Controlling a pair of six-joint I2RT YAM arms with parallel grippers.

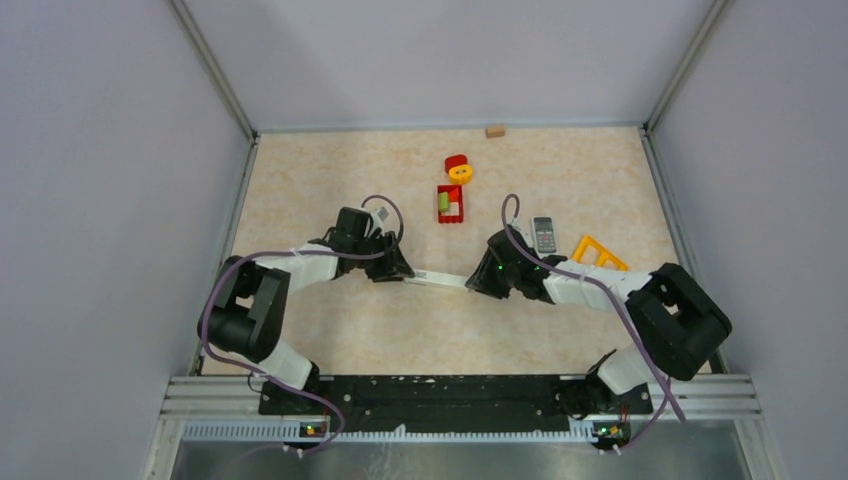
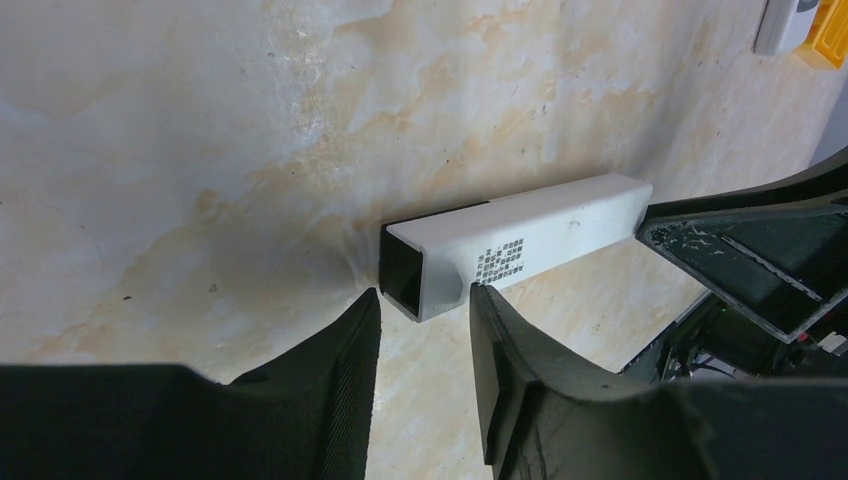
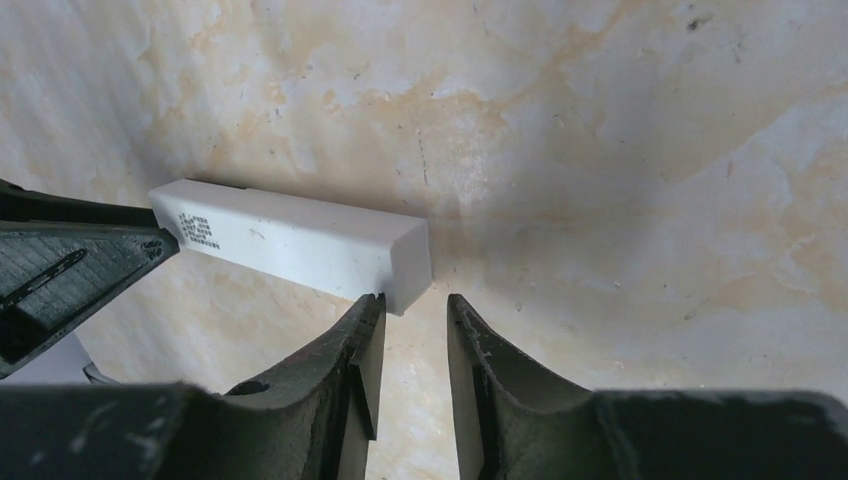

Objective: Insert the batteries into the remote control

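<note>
**Figure: remote between the two claws, before any cell goes in.**

- **Task object:** The white remote control [image 1: 437,279] spans the gap between the claws. One end is at each set of fingertips.
- **Left gripper** [image 2: 424,300]: It is partly open around the remote's open, dark-mouthed end, with one of its fingers [image 2: 345,365] close against each side wall. A printed label sits on the remote just ahead of the right-hand fingertip.
- **Right gripper** [image 3: 412,305]: The jaws are narrowly parted and the remote's closed end sits at their tips. These views do not show whether the pads bear on it.
- **Surroundings:** A dark-keyed handset [image 1: 543,235] lies just beyond the right claw, with a yellow frame [image 1: 598,252] beside it. A red tray [image 1: 451,203] lies further out, ahead of both claws.
- **Batteries:** None can be made out in any view; they may be too small to resolve from overhead.
- **Step in hand (judged):** The remote is being presented and steadied with its open end exposed. Loading has not begun.
- **Next move (judged):** One claw must back off and fetch a cell while the other alone pins the remote. The cell then has to be lined up with the remote's long axis and pushed squarely into the dark mouth. A single grip far from that mouth may let the body swing.
</note>
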